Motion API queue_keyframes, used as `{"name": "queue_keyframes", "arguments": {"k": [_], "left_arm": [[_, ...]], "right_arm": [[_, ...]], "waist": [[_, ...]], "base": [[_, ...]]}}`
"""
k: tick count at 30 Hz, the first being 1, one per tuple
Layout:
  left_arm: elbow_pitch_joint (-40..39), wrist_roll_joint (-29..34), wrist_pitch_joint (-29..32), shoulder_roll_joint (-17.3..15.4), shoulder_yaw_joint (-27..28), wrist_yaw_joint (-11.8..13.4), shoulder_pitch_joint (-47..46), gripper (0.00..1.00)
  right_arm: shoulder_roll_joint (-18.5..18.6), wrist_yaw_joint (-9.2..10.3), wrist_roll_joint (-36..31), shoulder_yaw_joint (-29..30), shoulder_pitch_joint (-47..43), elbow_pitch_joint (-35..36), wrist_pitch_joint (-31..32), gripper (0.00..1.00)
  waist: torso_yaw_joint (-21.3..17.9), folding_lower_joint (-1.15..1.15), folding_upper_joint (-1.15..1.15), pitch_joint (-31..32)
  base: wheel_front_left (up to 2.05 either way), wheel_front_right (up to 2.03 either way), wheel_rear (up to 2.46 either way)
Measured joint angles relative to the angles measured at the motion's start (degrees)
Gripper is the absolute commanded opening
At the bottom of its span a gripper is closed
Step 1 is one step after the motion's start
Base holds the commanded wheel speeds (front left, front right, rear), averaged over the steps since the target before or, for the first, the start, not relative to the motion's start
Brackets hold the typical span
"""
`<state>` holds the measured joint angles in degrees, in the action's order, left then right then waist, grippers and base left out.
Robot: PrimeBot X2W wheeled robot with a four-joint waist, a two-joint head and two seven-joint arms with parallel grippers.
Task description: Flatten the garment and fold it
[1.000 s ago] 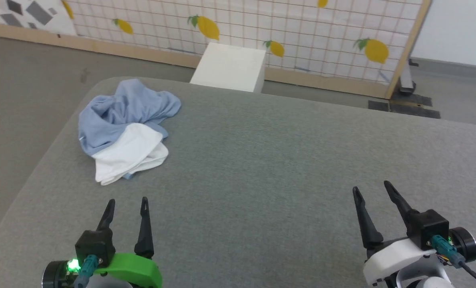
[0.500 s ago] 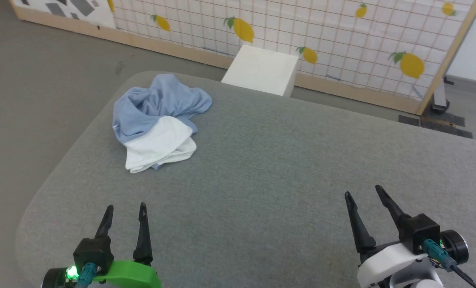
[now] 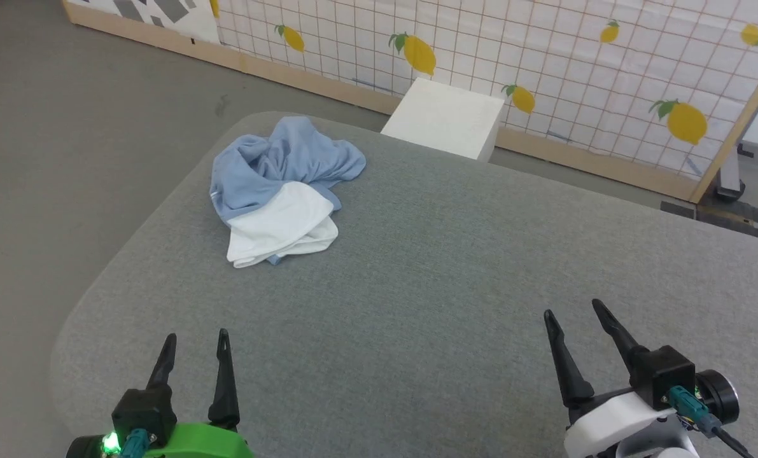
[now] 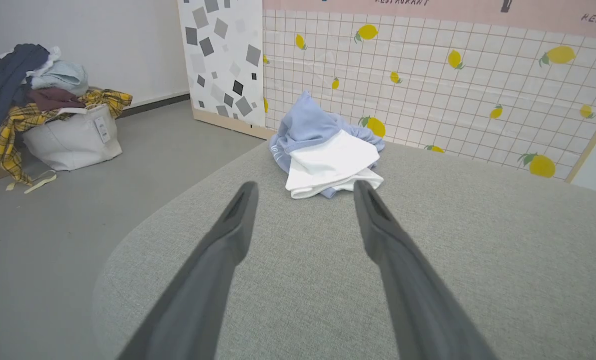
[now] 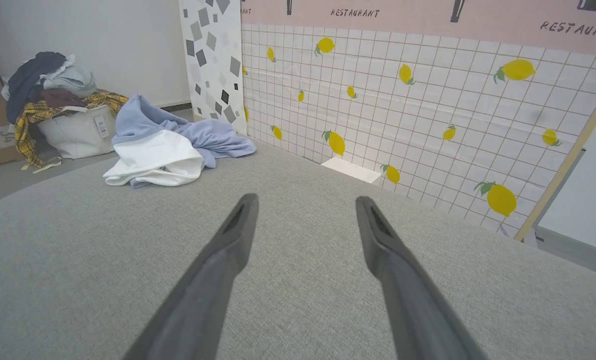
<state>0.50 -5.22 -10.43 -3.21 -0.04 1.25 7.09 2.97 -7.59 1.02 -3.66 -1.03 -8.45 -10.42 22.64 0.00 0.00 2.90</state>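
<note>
The garment (image 3: 277, 162), a light blue T-shirt, lies crumpled near the far left corner of the grey table (image 3: 455, 267). A plain white cloth (image 3: 280, 226) lies folded over its near side. The left wrist view has the garment (image 4: 308, 125) straight ahead with the white cloth (image 4: 330, 162) on it. In the right wrist view the garment (image 5: 177, 127) sits far to the left. My left gripper (image 3: 195, 337) hovers open at the near left, well short of the pile. Over the near right, my right gripper (image 3: 573, 308) is open with nothing between its fingers.
A white box (image 3: 445, 117) stands on the floor just beyond the table's far edge. Behind it runs a lemon-patterned grid screen (image 3: 544, 57). A bag heaped with clothes (image 4: 52, 120) sits on the floor off to the left. The table's left corner is rounded.
The head camera has turned left, so the whole picture has shifted right. Both grippers stay open and low in the view. The pile has not moved on the table.
</note>
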Motion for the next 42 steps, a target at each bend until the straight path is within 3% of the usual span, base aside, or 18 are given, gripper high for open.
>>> {"name": "queue_keyframes", "arguments": {"k": [42], "left_arm": [[0.62, -3.97, -4.05, 0.01, -0.57, 0.88, 1.70, 1.00]], "right_arm": [[-0.07, 0.01, -0.04, -1.22, 0.90, -2.59, -4.24, 1.00]], "waist": [[7.83, 0.00, 0.00, -0.77]], "base": [[0.00, 0.00, 0.00]]}}
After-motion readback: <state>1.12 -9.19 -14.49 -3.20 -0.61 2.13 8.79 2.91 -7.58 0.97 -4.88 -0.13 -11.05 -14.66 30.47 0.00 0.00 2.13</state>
